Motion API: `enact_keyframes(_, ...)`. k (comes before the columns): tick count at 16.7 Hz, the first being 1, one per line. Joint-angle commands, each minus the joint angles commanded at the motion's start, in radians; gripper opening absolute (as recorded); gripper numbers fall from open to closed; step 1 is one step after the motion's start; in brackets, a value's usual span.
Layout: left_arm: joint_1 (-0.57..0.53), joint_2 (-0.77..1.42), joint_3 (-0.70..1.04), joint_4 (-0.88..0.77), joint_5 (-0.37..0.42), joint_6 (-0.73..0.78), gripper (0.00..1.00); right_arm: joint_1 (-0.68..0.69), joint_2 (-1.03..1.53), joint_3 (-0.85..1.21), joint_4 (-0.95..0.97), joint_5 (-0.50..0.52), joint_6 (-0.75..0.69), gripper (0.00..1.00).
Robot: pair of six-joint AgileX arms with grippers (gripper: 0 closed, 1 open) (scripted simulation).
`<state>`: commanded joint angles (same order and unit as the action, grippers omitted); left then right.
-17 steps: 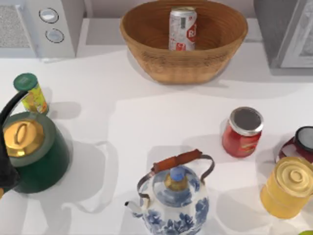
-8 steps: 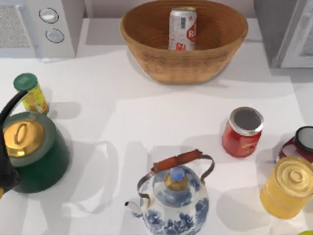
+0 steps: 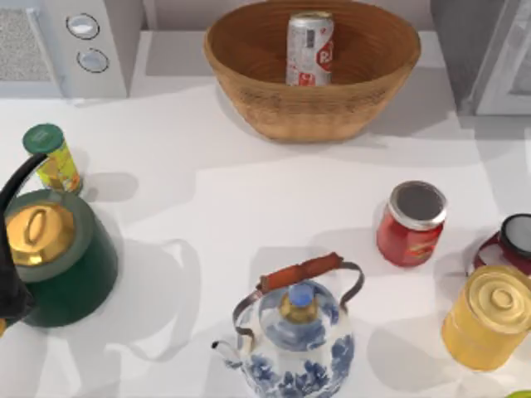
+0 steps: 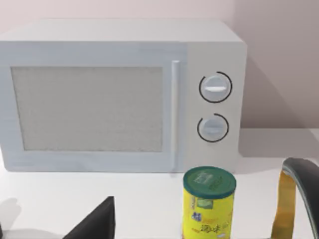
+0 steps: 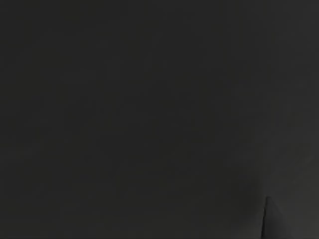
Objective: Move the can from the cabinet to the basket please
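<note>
The silver-white can [image 3: 309, 48] with red lettering stands upright inside the tan wicker basket [image 3: 249, 79] at the back middle of the table. Nothing is touching it. The grey cabinet [image 3: 460, 41] with its white-framed door [image 3: 508, 62] stands at the back right corner. My left arm [image 3: 10, 300] is parked at the left edge beside a green kettle. A dark part of the left gripper [image 4: 94, 225] shows low in the left wrist view, facing the microwave. The right wrist view is dark.
A white microwave [image 3: 91, 41] stands at the back left, a yellow green-capped container [image 3: 51, 156] in front of it. A green kettle [image 3: 58, 257], a blue-and-white teapot [image 3: 294, 336], a red jar [image 3: 411, 222] and a yellow canister [image 3: 489, 319] crowd the front.
The cabinet's white-framed door has shifted slightly and the shadows at the right of the table have moved. The can and basket have stayed put.
</note>
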<state>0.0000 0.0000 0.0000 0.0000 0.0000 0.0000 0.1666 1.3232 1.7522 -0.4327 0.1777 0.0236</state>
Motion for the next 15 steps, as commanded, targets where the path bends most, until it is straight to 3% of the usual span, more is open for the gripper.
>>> enact_keyframes(3, 0.0, 0.0, 0.0, 0.0, 0.0, 0.0, 1.0, 0.181, -0.018, -0.017, -0.004, 0.181, -0.003, 1.0)
enact_keyframes(6, 0.0, 0.0, 0.0, 0.0, 0.0, 0.0, 1.0, 0.268, -0.03, -0.029, -0.005, 0.268, -0.005, 1.0)
enact_keyframes(15, 0.0, 0.0, 0.0, 0.0, 0.0, 0.0, 1.0, 0.221, 0.008, 0.019, 0.004, 0.264, -0.017, 1.0)
